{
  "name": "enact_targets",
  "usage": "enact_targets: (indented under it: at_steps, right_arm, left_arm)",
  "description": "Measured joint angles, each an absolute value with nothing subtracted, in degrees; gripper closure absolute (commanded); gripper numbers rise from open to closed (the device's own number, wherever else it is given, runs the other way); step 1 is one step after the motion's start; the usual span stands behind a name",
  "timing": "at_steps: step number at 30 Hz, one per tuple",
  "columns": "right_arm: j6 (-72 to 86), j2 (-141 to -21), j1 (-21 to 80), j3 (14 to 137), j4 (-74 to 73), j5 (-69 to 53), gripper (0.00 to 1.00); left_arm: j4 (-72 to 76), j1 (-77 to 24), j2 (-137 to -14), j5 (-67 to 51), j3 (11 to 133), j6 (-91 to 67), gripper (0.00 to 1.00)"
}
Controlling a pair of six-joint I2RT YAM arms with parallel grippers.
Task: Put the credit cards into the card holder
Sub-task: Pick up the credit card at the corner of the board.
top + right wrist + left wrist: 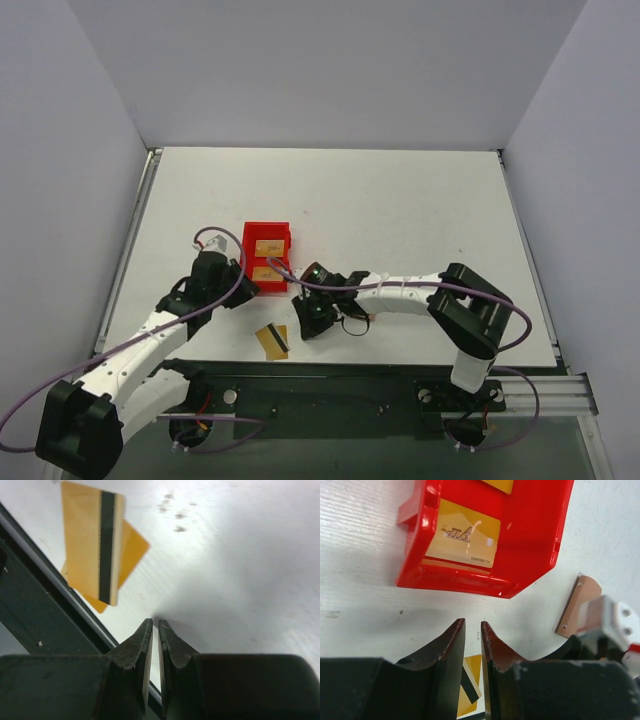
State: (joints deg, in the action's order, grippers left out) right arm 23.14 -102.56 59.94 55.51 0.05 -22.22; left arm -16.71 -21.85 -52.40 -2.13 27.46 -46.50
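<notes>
Top-down view: got a red bin [535,525] sitting mid-table [400,220] with two gold credit cards [465,535] lying flat inside, one toward 12 o'clock and one toward 6. Spotted two loose cards [80,540] on the table at 6 o'clock of the bin, overlapped and fanned, the upper one showing its dark stripe. Both sit right by the near edge, with a dark rail [30,605] just past it.

Found the left end effector [472,625] at roughly 8 o'clock of the bin. Tips aimed at the bin's near wall, not touching it, parted by a narrow slit with nothing pinched. Can see a bit of a striped card through that slit.

Found the right end effector [155,622] at about 2 o'clock of the loose cards, pressed almost together, gripping nothing, over bare table. Also noticed a purple cable [283,272] running past the bin's 5 o'clock corner, so pretty crowded on that side.
</notes>
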Motion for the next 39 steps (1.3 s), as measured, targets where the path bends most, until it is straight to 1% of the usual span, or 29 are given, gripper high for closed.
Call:
enact_targets:
  at_steps: [7, 16, 20, 21, 23, 29, 30, 39]
  right_arm:
    - [25.5, -99.74, 52.95, 52.12, 3.2, -22.98, 0.93]
    - [25.5, -98.59, 52.56, 52.12, 3.79, -23.46, 0.93]
    - [25.5, -98.56, 52.56, 52.12, 3.79, -23.46, 0.93]
    - [25.5, -98.56, 52.56, 52.12, 3.79, -23.46, 0.92]
    - [25.5, -98.56, 52.56, 52.12, 3.79, -23.44, 0.93]
    - [25.5, -98.54, 52.56, 52.03, 3.84, -23.44, 0.92]
    - [25.5, -98.54, 52.56, 52.01, 3.84, -23.44, 0.93]
    - [25.5, -98.54, 52.56, 51.86, 3.97, -23.44, 0.93]
  left_arm:
    - [-13.87, -27.86, -57.25, 0.1, 25.8, -48.07, 0.71]
    - [-13.34, -31.11, -61.01, 3.2, 23.33, -49.98, 0.72]
    - [-14.87, -32.8, -61.06, 5.08, 23.31, -50.89, 0.72]
    - [-15.51, -33.26, -61.1, 5.65, 23.31, -51.07, 0.75]
    - [-16.99, -34.02, -61.32, 6.48, 23.31, -51.81, 0.77]
    - [-19.27, -36.05, -61.08, 8.51, 23.27, -54.11, 0.78]
    - [-19.59, -36.34, -60.84, 8.64, 23.22, -54.59, 0.8]
    - [-22.39, -38.02, -54.76, 8.78, 20.25, -57.93, 0.82]
